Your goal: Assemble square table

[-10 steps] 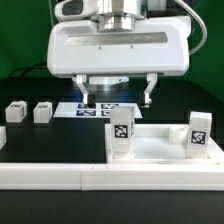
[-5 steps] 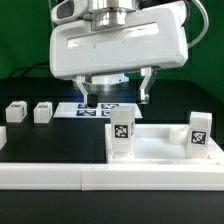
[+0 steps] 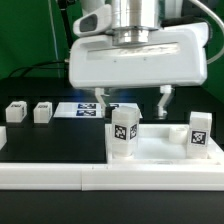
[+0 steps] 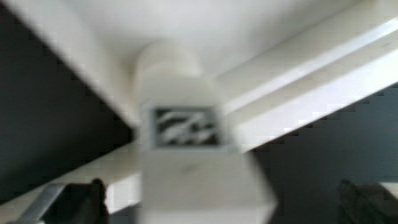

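Note:
The white square tabletop slab (image 3: 160, 147) lies flat behind the front wall. Two short white tagged legs stand upright on it, one near the middle (image 3: 124, 135) and one at the exterior view's right (image 3: 199, 133). Two more legs lie loose on the black table at the left (image 3: 15, 112) (image 3: 42, 111). My gripper (image 3: 131, 100) is open and empty, just above and slightly behind the middle leg. In the wrist view that leg (image 4: 185, 125) is blurred and close, lying between the spread fingers of the gripper (image 4: 217, 205).
The long white L-shaped border wall (image 3: 60, 173) runs along the front. The marker board (image 3: 88, 108) lies flat behind the slab, partly hidden by my gripper. A green backdrop stands behind the table.
My gripper has moved to the exterior view's right and now hangs over the middle standing leg. It stays open. The middle leg has turned in place; the other legs and slab have not moved.

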`<state>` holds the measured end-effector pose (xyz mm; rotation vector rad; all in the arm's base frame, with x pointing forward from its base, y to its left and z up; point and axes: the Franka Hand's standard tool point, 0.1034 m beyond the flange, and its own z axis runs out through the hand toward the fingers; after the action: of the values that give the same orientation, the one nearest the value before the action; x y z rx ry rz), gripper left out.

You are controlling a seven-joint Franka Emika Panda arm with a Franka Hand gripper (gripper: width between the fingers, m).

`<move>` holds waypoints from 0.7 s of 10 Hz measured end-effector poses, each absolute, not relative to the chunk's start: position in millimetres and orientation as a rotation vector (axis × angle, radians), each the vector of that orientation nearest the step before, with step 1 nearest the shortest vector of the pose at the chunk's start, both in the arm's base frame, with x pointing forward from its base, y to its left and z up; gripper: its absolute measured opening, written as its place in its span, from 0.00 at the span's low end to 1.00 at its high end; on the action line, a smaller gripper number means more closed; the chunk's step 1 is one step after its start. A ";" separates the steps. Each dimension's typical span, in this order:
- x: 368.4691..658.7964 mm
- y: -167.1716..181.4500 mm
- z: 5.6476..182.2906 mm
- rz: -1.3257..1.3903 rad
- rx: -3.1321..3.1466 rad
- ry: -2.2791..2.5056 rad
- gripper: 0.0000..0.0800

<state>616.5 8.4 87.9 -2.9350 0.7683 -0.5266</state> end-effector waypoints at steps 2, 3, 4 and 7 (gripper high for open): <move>612.1 4.3 89.9 -0.481 -2.937 0.744 0.81; 609.3 3.6 90.9 -0.422 -2.937 0.740 0.81; 608.0 1.4 93.0 -0.363 -2.937 0.730 0.81; 606.8 -15.1 94.9 -0.196 -2.913 0.754 0.81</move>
<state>606.8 -15.1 94.9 -2.9132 0.7542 -0.1964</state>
